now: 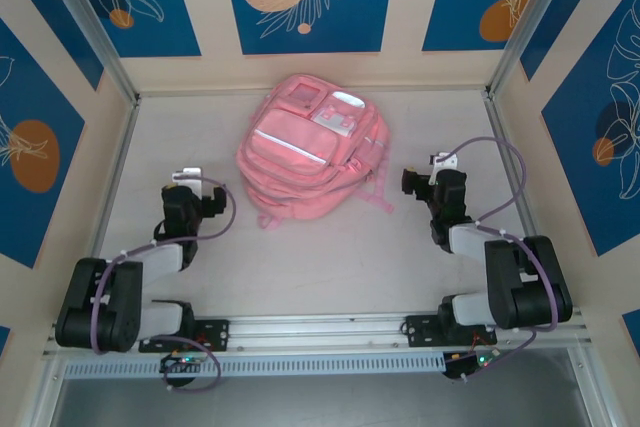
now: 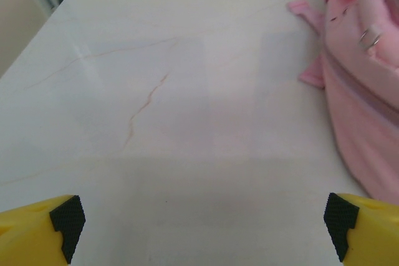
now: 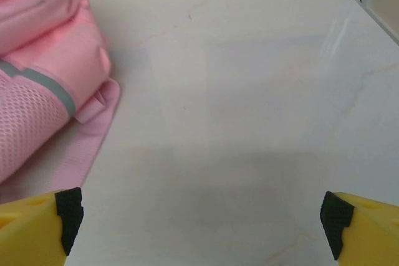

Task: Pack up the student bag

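One student bag (image 1: 312,152), pink, lies flat on the worktop (image 1: 300,267) in the upper centre of the overhead frame. Its front pockets and white patches face up, and its straps trail from the lower right edge. Two claws sit lower in that frame, one on either side of the bag and both apart from it.

Item: left claw (image 2: 202,222), at the lower left of the overhead frame. Its jaws are spread wide. The yellow fingers with black pads (image 2: 65,219) sit at the bottom corners of its wrist view, with bare worktop between them. The bag takes up the right edge of that view, with a pink strap end lying flat beside it.

Item: right claw (image 3: 199,219), right of centre in the overhead frame. Its jaws are likewise wide apart and grip nothing. The bag's mesh side pocket and grey trim show at the upper left of its wrist view.

Worktop: pale, with faint marble veining.
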